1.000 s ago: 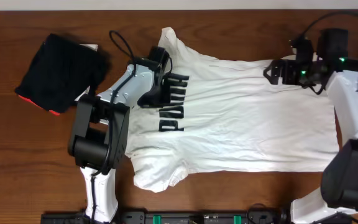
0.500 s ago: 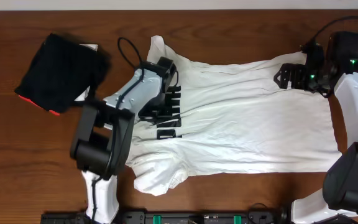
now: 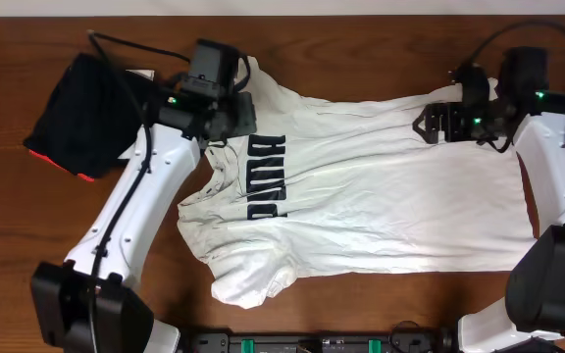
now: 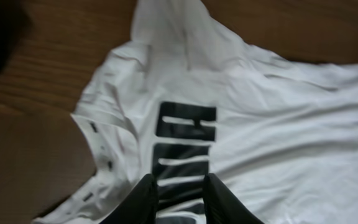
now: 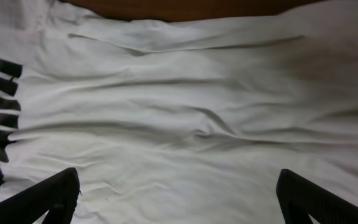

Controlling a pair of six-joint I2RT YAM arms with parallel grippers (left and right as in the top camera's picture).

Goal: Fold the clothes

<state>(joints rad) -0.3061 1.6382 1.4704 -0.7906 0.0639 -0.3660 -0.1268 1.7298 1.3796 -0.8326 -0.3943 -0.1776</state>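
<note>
White T-shirt (image 3: pixel 390 206) lies spread flat, front up, on the wooden table (image 3: pixel 27 255), with its length running from one gripper to the other. Left gripper (image 3: pixel 235 116) hangs over the chest end of the shirt. Its fingers (image 4: pixel 143 200) stand only narrowly parted. In the left wrist view nothing sits between them, and the cloth shows through the gap. The black lettering (image 3: pixel 266 176) lies directly beneath and just ahead of these fingertips. The neckline lies to one side of them and a sleeve lies farther ahead. Whether the tips touch the fabric cannot be told. Right gripper (image 3: pixel 428 123) is over the opposite part of the shirt, near its far edge. Its jaws are spread wide and it holds nothing. In the right wrist view, wrinkled white cloth fills the space between its fingertips (image 5: pixel 58 193), and the lettering sits off to one side. A black folded garment (image 3: pixel 91 113) with a red-orange edge lies on the table beyond the left gripper, apart from the shirt.
</note>
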